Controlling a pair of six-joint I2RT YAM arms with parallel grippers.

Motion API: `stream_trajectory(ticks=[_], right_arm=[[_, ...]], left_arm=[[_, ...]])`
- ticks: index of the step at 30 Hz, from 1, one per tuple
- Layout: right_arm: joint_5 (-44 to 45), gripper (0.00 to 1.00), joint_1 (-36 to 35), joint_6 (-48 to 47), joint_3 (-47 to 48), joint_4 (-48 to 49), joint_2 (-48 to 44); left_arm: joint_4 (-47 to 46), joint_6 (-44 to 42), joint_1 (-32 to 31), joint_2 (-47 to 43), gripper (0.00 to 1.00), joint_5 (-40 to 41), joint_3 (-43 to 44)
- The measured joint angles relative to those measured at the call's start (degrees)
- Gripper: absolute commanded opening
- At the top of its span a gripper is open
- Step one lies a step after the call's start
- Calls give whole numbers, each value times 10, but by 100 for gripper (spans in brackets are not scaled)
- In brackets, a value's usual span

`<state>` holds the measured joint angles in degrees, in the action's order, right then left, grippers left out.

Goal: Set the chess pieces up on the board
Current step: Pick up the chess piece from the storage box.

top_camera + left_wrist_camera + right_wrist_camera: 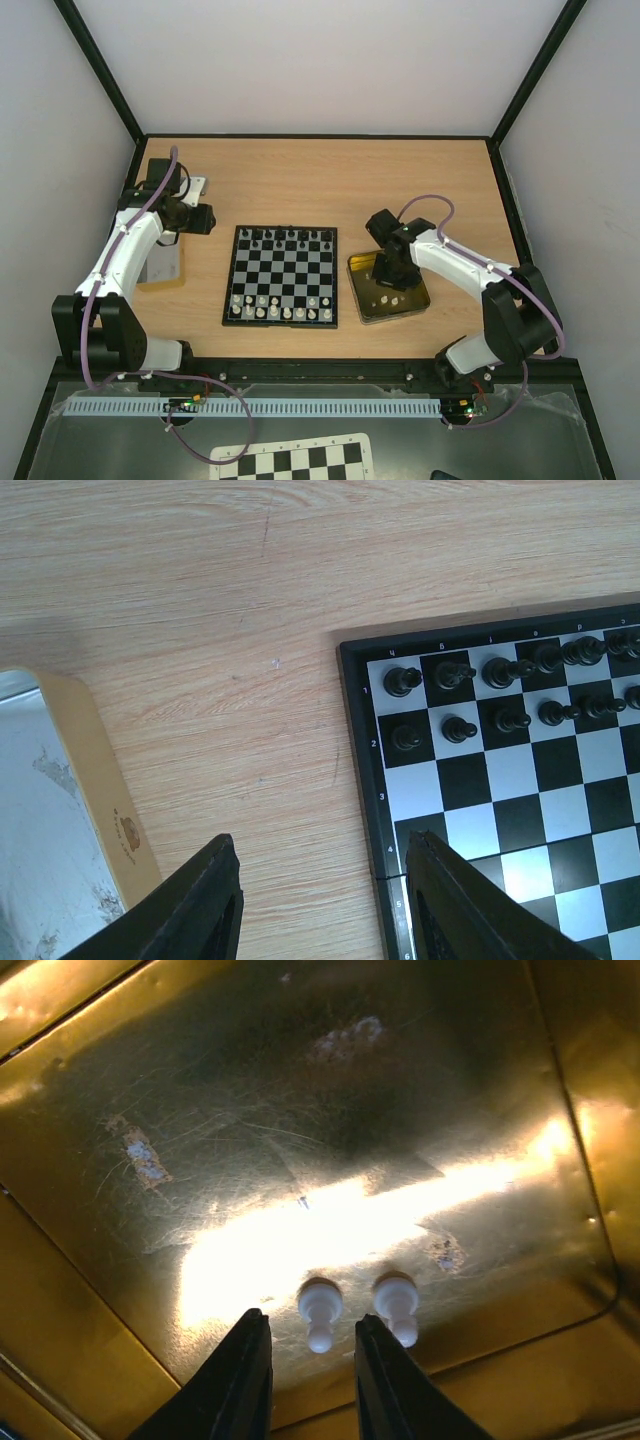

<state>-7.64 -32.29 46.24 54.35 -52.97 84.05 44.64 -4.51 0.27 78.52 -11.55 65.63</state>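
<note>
The right pincer [310, 1332] is down inside the gold tin [300, 1110], its jaws parted only narrowly and clamped on nothing. A cream-white piece [320, 1315] stands upright right at the gap between the tips, and I cannot tell whether either finger touches it. A second white piece [397, 1308] stands just beside it, by the outer face of one finger.

That closeness is the main hazard. A closing or descending finger could nudge the neighbour, or pinch both. The piece in the gap is standing upright on a slick metal floor, so a squeeze off its centre may tip or squirt it away. A skewed grasp would also put it down tilted on its square.

Further out, the board [283, 272] sits mid-bench between the arms. Black pieces [285, 237] fill its far rows and white pieces [280, 308] stand along the near rows, so a careless lowering there could topple neighbours.

The left pincer [322, 840] hangs open and empty over the bench [200, 600] beside the board's corner — high and clear of the frame.
</note>
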Motion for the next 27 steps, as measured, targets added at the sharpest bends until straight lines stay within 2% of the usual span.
stream_trajectory(ticks=[8,27], right_arm=[[-23,21,0,-8,-27,38,0],[-45,18,0,-10,-64,56,0]], left_arm=[[1,0,0,0,47,3,0],[1,-4,0,0,47,6,0]])
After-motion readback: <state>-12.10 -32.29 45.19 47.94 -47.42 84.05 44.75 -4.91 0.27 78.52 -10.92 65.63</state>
